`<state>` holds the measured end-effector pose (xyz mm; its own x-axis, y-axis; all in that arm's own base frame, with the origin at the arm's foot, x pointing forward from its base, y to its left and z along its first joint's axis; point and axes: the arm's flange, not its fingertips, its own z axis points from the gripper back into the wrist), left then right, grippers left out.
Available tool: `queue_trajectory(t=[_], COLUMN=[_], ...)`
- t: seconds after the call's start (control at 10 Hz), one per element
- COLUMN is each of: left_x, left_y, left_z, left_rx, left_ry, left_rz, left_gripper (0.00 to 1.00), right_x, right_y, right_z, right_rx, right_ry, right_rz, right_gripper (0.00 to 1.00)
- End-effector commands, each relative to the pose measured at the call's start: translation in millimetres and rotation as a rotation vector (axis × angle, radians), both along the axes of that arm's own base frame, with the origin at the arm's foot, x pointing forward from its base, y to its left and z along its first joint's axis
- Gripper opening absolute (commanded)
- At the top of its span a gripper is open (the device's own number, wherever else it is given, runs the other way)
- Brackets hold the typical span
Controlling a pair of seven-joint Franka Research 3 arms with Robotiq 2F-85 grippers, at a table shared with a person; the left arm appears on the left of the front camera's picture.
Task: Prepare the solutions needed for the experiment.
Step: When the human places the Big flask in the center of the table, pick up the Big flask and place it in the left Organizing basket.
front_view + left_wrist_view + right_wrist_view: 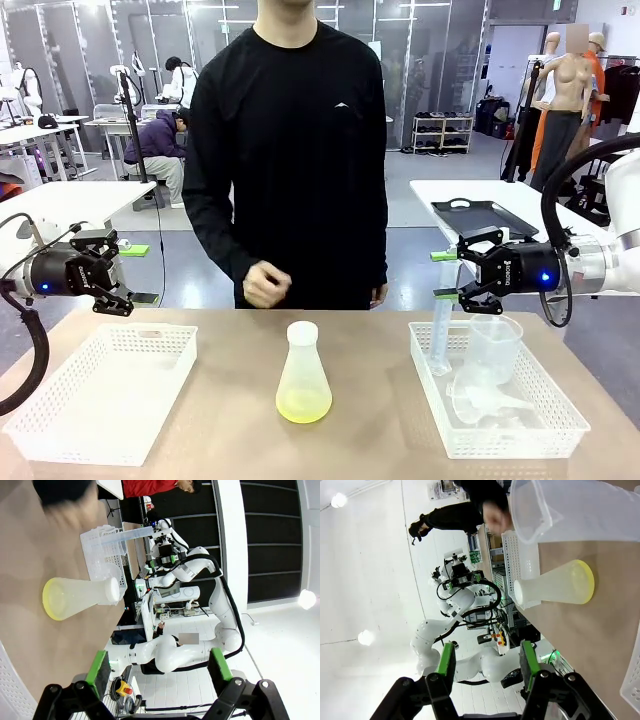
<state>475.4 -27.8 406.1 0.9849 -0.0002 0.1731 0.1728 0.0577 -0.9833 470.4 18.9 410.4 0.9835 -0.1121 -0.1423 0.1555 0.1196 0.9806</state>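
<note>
The solution [303, 405], a shallow pale yellow-green layer, sits in the bottom of an Erlenmeyer flask [303, 368]. The flask stands upright mid-worktop [230, 430] toward the near edge, between the empty left basket [110, 335] and the right basket [520, 415], which holds a beaker [495, 345] and a graduated cylinder [441, 330]. The left pincer [120, 275] hangs over the left edge, spread wide and empty. The right pincer [442, 275], above the right basket, is partly spread with nothing between its pads. The flask looks light, stiff and smooth. Its sloping wall would likely slip, so the narrow neck under the lip seems the surest hold, kept upright even though the mouth is capped.
</note>
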Motion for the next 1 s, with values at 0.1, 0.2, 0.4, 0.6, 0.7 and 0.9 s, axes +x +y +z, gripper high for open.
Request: queue_trajectory(t=[0.1,0.2,0.4,0.6,0.7,0.9], left_x=[1,1,0,-5,-5,3], left_y=[-1,-1,0,-28,-42,-73], left_z=[2,2,0,24,34,43], left_rx=[-0.003,-0.003,0.000,-0.056,-0.091,-0.113], left_ry=[-0.004,-0.004,0.000,-0.278,-0.428,-0.649], left_rz=[0.009,0.009,0.000,-0.030,-0.047,-0.076], left_gripper=[1.00,1.00,1.00,1.00,1.00,1.00], right_x=[0,0,0,0,0,0], right_y=[0,0,0,0,0,0], right_z=[1,1,1,1,1,1], right_rx=[-0.003,-0.003,-0.003,-0.003,-0.003,-0.003], right_ry=[0.001,0.001,0.001,0.001,0.001,0.001], right_rz=[0.001,0.001,0.001,0.001,0.001,0.001], right_gripper=[0.66,0.66,0.66,0.66,0.66,0.66])
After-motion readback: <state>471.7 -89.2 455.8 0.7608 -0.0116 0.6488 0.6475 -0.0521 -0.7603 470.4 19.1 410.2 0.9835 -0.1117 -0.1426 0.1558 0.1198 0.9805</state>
